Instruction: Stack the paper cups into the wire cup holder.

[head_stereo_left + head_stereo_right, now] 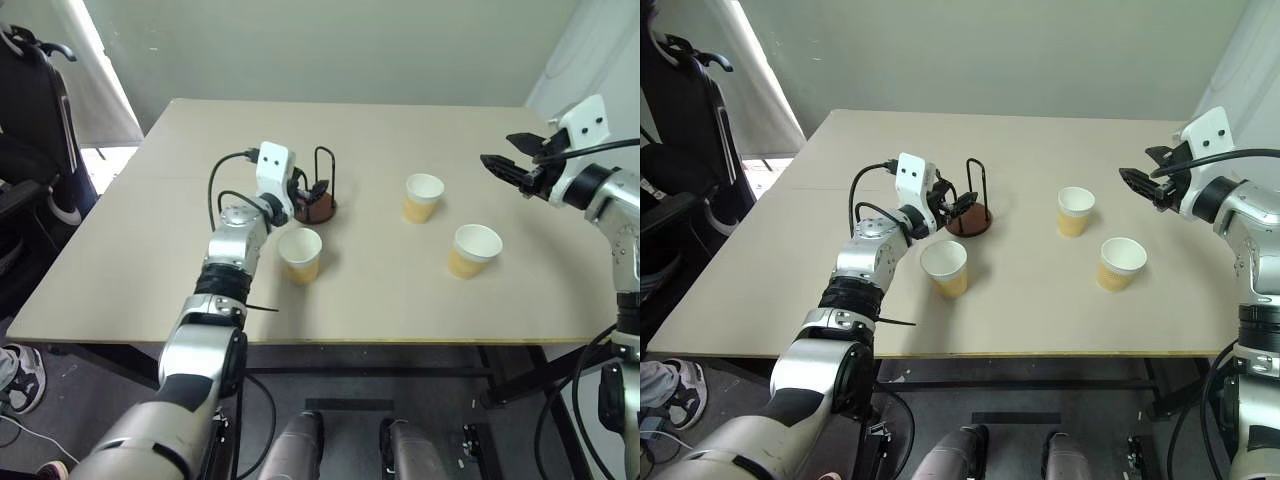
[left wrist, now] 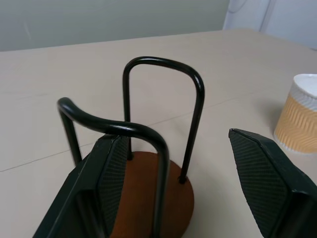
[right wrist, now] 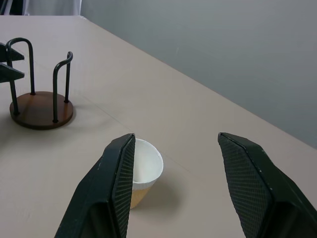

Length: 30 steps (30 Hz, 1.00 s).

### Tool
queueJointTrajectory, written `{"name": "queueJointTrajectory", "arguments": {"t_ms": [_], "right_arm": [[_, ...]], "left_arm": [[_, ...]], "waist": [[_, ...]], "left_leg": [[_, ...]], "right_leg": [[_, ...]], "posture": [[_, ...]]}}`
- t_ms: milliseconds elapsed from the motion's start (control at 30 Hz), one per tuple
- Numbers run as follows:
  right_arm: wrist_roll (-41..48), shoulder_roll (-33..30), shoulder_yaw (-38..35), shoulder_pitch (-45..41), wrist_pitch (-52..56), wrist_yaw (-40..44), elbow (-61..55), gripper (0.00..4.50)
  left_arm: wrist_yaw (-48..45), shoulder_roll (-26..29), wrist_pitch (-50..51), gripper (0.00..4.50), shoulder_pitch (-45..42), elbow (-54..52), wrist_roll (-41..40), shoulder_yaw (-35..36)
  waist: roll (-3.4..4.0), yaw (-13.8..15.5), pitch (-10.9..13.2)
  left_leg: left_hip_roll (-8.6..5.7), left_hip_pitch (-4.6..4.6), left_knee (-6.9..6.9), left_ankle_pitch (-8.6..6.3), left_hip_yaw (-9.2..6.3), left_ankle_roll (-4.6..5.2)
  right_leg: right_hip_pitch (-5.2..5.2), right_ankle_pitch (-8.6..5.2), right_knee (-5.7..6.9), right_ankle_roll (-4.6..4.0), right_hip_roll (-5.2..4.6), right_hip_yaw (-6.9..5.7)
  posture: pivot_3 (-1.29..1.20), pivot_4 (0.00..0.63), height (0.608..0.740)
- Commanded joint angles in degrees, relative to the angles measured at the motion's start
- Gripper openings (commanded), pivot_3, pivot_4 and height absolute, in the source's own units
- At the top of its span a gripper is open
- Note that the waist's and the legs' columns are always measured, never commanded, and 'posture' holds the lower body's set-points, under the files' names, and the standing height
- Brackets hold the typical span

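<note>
The wire cup holder (image 1: pixel 318 203), a reddish-brown disc with black wire loops, stands empty near the middle of the table. My left gripper (image 1: pixel 314 191) is open right at it. In the left wrist view one loop crosses one finger (image 2: pixel 106 183) and the other loop rises between the fingers above the holder's base (image 2: pixel 143 198). Three tan paper cups stand upright: one (image 1: pixel 300 254) just in front of the holder, one (image 1: pixel 423 197) to its right, one (image 1: pixel 474 250) nearer the front right. My right gripper (image 1: pixel 503 166) hovers open above the right side, empty, with a cup (image 3: pixel 144 171) ahead of it and lower down.
The beige table (image 1: pixel 130 270) has its front edge close to me and its left edge beside a black chair (image 1: pixel 30 120). A person's shoe (image 1: pixel 22 375) is on the floor at the left. A pale wall runs behind the table.
</note>
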Motion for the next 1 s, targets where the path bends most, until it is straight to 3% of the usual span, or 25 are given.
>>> {"name": "queueJointTrajectory", "arguments": {"t_ms": [33,167,233,300,500,533,833,1000], "right_arm": [[1.08,-0.98,-2.57,0.21,0.12,-0.86,-2.93,2.63],[1.46,-1.16,-3.19,1.1,0.51,-1.16,-3.79,2.63],[1.6,-1.09,-3.51,1.48,0.81,-1.34,-4.27,2.65],[1.7,-1.02,-3.66,1.69,1.05,-1.46,-4.6,2.65],[2.17,-0.91,-3.86,1.88,1.44,-1.95,-5.04,2.65],[2.23,-0.88,-3.91,1.89,1.47,-2.02,-5.06,2.65],[2.57,-1.18,-4.22,2.14,1.52,-2.35,-5.13,2.65],[2.75,-1.38,-4.13,1.99,1.51,-2.58,-5.13,2.65]], "left_arm": [[0.43,-0.52,-2.79,3.44,-3.4,1.82,0.56,0.29],[0.0,-0.87,-3.9,3.44,-4.43,3.85,0.75,0.13],[-0.11,-0.92,-4.29,3.04,-4.71,4.49,0.88,0.06],[-0.21,-0.91,-4.56,2.48,-4.86,4.88,0.92,0.07],[-1.46,-1.04,-4.68,0.18,-4.71,4.8,0.69,0.09],[-1.77,-1.04,-4.62,0.03,-4.59,4.63,0.65,0.04],[-6.07,-0.6,-3.16,0.03,-3.34,2.32,-0.12,-0.2],[-17.06,0.6,1.68,0.03,-0.54,-5.94,-1.89,-2.96]], "waist": [[0.0,0.01,0.0],[0.0,0.04,0.0],[0.0,0.02,0.0],[0.0,0.01,0.0],[0.0,0.04,0.0],[0.0,0.04,0.0],[0.0,0.04,0.0],[0.0,0.04,0.0]], "left_leg": [[0.0,0.0,0.0,0.0,0.0,0.0],[-0.02,-0.02,0.0,0.0,0.02,0.01],[-0.02,-0.02,0.0,-0.01,0.03,0.02],[-0.02,-0.02,0.0,-0.01,0.04,0.03],[-0.02,-0.03,0.01,-0.01,0.04,0.04],[-0.02,-0.03,0.01,-0.01,0.04,0.04],[-0.02,-0.03,0.01,-0.01,0.04,0.04],[-0.02,-0.05,0.02,-0.01,0.04,0.06]], "right_leg": [[0.0,-0.02,0.0,0.04,0.0,0.0],[0.0,-0.04,-0.02,0.09,0.0,0.01],[0.0,-0.07,-0.02,0.15,0.0,0.01],[0.0,-0.08,-0.02,0.16,0.0,0.01],[0.0,-0.2,-0.02,0.37,0.0,0.01],[0.0,-0.19,-0.02,0.37,0.0,0.01],[0.01,-0.17,-0.02,0.41,0.0,0.01],[0.0,-0.14,-0.03,0.36,0.0,0.02]], "posture": [[0.0,0.15,0.74],[0.0,0.15,0.74],[0.0,0.15,0.74],[0.0,0.15,0.74],[0.0,0.15,0.74],[0.0,0.15,0.74],[0.0,0.15,0.74],[0.0,0.15,0.74]]}}
